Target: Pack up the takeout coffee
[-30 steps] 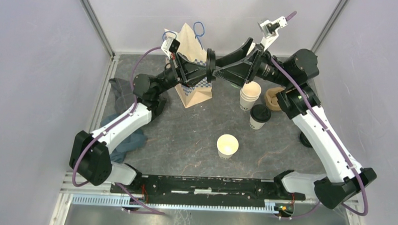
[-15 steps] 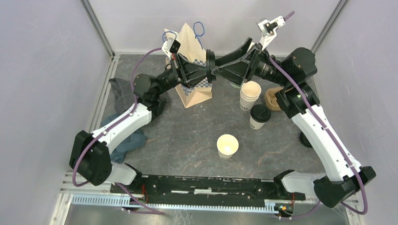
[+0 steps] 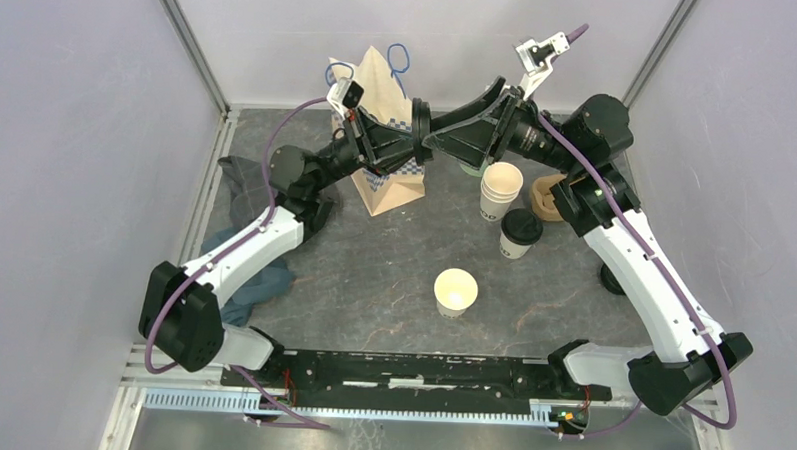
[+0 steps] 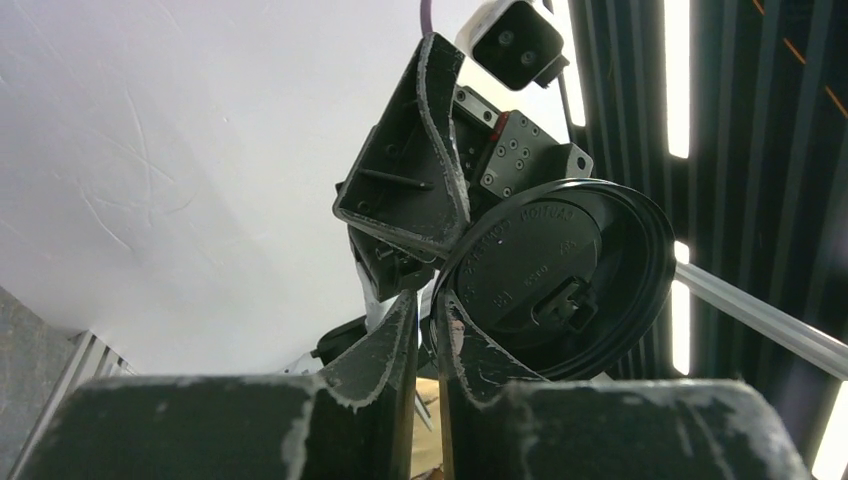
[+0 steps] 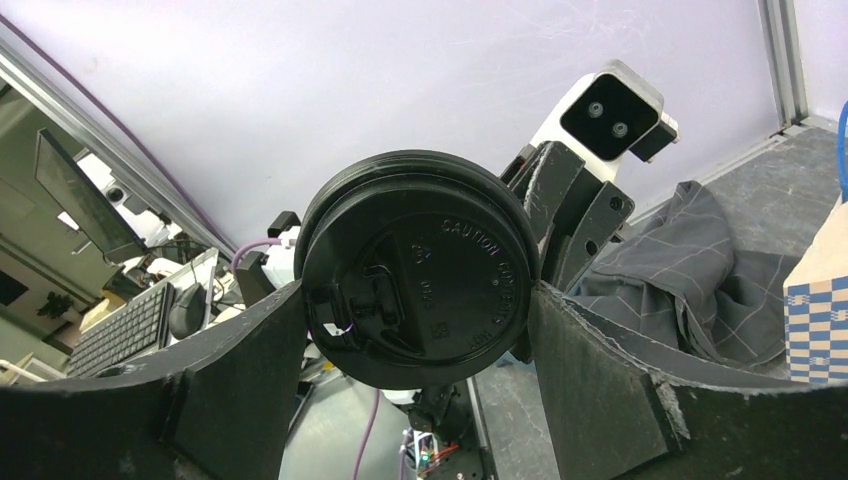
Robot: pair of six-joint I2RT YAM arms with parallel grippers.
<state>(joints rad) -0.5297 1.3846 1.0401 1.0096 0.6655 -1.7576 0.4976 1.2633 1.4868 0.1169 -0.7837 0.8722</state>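
I find the lid [image 5: 430,250] held aloft over the far edge of the tabletop [image 3: 373,269]: left tool [image 4: 428,302] nearly closed on its rim, right tool [image 5: 418,292] spread across its width. I judge a handover, bound for the open cup [image 3: 455,290] toward the near edge.

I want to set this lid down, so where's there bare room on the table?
For the lid, the widest bare patch lies between cloth, bag and open cup. Another strip runs between that cup and the arm bases. Crowded right rear: cup stack, lidded cup, carrier.
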